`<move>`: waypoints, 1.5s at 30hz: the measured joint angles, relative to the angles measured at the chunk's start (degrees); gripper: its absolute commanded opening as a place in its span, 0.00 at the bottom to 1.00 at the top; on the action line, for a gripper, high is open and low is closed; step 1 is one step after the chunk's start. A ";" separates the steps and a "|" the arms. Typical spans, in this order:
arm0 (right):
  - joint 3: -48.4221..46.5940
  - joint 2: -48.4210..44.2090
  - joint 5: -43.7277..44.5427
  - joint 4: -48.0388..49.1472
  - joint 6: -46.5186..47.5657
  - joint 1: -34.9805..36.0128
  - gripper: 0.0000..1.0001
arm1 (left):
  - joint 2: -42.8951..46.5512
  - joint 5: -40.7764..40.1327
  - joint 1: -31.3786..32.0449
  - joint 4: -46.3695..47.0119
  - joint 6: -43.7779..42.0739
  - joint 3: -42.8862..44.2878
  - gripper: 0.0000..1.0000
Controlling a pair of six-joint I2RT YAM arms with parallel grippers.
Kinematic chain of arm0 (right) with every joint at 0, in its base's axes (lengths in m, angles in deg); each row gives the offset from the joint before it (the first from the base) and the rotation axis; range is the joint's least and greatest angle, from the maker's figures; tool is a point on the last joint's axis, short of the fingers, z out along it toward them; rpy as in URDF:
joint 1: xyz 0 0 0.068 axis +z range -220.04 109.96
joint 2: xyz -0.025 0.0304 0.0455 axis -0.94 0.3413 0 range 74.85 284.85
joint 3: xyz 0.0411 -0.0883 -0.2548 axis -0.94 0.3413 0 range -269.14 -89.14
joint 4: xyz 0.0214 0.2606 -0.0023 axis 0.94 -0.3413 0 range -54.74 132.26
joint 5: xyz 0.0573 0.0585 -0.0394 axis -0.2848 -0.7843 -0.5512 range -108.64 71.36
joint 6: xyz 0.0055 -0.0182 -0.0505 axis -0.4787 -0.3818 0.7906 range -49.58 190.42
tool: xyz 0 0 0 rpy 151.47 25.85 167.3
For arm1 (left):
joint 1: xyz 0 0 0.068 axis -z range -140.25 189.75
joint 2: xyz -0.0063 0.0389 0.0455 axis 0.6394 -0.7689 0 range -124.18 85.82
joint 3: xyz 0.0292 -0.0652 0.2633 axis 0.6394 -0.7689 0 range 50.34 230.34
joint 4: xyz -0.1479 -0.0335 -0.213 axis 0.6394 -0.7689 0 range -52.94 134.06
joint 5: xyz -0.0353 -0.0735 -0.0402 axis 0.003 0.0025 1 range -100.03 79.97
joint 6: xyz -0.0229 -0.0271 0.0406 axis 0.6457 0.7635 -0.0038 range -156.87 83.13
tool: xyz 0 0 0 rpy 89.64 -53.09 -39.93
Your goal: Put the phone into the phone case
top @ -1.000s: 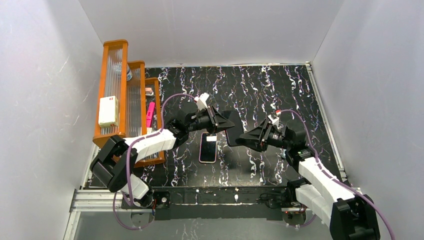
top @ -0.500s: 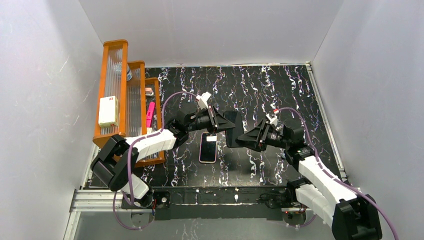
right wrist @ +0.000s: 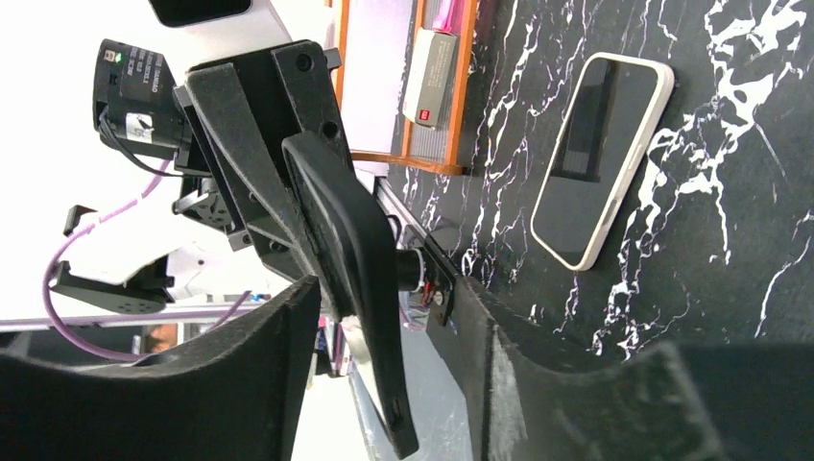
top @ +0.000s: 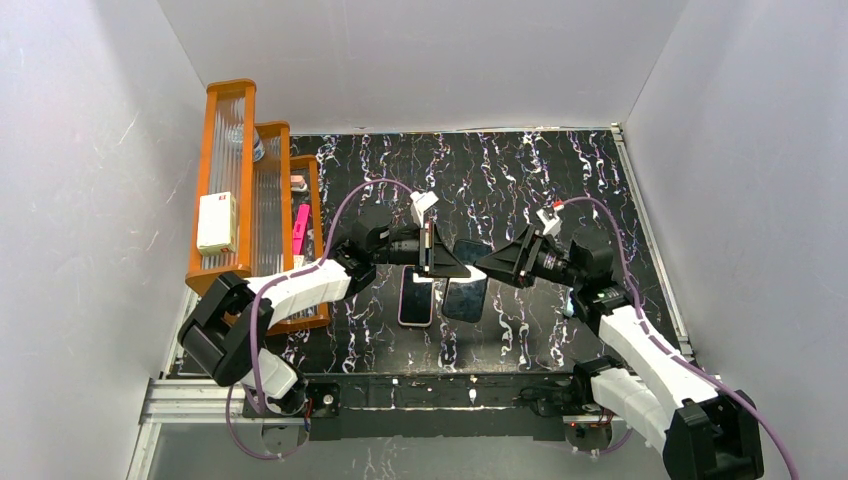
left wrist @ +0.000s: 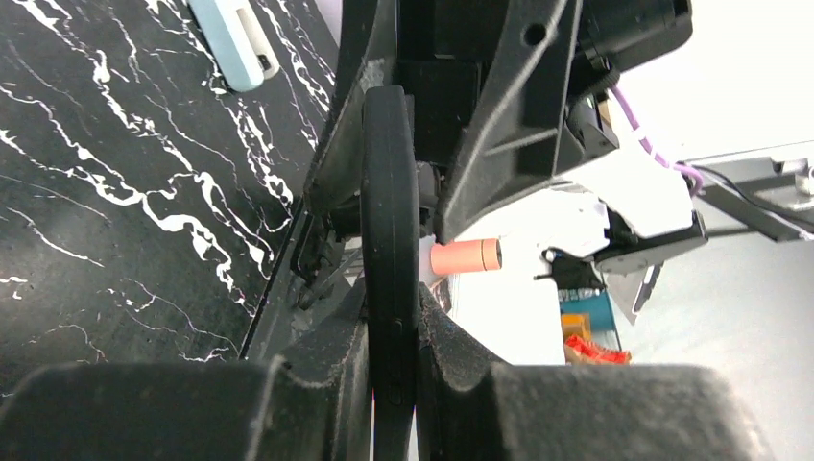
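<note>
A pale pink phone lies flat on the marble table, its rim (right wrist: 634, 63) around a glossy black screen. My left gripper (top: 440, 262) (left wrist: 392, 327) is shut on the edge of a separate black phone-sized slab (top: 466, 292) (left wrist: 389, 173). The slab slopes down just right of the phone. My right gripper (top: 492, 265) (right wrist: 384, 307) is open. Its fingers stand either side of the slab's (right wrist: 346, 221) other end, with a gap on one side.
An orange rack (top: 255, 200) stands along the left wall, holding a white box (top: 216, 222) and a pink item (top: 300, 228). A small pale bluish object (left wrist: 235, 38) lies on the table. White walls close in the sides and back.
The black slab has tipped down and now slopes beside the phone, still in the left gripper. The right jaws have widened off it, and the right gripper has shifted slightly farther back.
</note>
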 measured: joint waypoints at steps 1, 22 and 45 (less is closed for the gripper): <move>-0.02 0.39 -0.26 0.90 -0.07 0.00 0.54 | 0.22 0.81 0.00 0.02 -0.24 0.00 0.00; -3.23 -0.02 0.87 -1.40 11.78 -1.49 0.07 | -1.62 -1.09 0.15 -25.92 -18.67 11.96 0.00; 8.70 4.66 -8.26 19.69 -1.95 -0.98 0.38 | -2.45 -8.09 0.22 -4.70 0.52 3.52 0.00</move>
